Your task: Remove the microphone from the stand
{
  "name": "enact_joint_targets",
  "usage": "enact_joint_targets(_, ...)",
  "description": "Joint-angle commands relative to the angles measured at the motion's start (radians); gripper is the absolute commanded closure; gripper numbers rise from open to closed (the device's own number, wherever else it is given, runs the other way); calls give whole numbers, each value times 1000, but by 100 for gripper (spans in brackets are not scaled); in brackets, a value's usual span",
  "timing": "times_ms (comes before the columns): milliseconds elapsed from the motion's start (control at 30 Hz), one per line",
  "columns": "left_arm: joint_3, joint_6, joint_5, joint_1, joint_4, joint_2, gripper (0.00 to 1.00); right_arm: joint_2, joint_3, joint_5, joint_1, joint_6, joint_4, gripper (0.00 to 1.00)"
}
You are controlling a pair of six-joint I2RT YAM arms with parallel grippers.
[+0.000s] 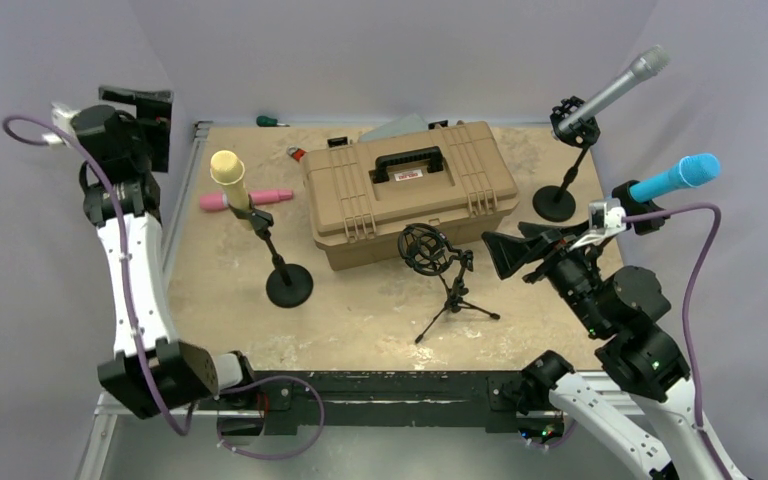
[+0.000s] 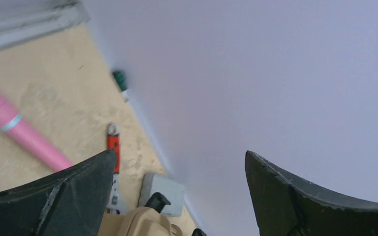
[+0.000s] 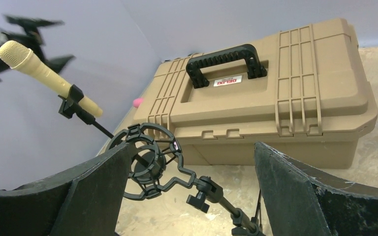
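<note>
A cream microphone (image 1: 228, 172) sits tilted in the clip of a round-base stand (image 1: 289, 285) at centre left; it also shows in the right wrist view (image 3: 44, 76). A grey microphone (image 1: 615, 88) sits on a stand at the back right. A blue microphone (image 1: 676, 176) sits in a clip at the right edge. A pink microphone (image 1: 245, 198) lies on the table. My left gripper (image 1: 148, 120) is open and empty, raised at the far left (image 2: 179, 155). My right gripper (image 1: 516, 246) is open and empty, facing an empty shock mount (image 3: 147, 162) on a tripod (image 1: 450, 300).
A tan toolbox (image 1: 410, 190) with a black handle stands mid table, behind the shock mount. A red tool (image 2: 113, 147), a green item (image 2: 120, 81) and a grey block (image 2: 162, 189) lie along the back wall. Purple cables hang from both arms.
</note>
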Motion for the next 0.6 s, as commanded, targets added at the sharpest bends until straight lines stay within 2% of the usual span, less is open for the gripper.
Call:
enact_joint_targets(0, 181, 334, 3, -79, 86, -182, 1, 20, -11, -20, -1, 11, 42, 8)
enact_joint_targets(100, 247, 504, 101, -216, 126, -231, 2, 24, -28, -30, -2, 23, 50, 8)
enact_joint_targets(200, 242, 521, 260, -362, 180, -255, 1, 30, -45, -46, -2, 49, 56, 9)
enact_joint_targets(300, 244, 585, 331, -577, 170, -239, 1, 34, -60, -58, -1, 76, 52, 10)
enact_joint_targets(433, 258, 745, 283, -882, 75, -210, 1, 34, -68, -47, -3, 106, -6, 12)
enact_joint_targets(567, 211, 834, 219, -1074, 49, -183, 2, -1, -72, -45, -2, 149, -61, 13)
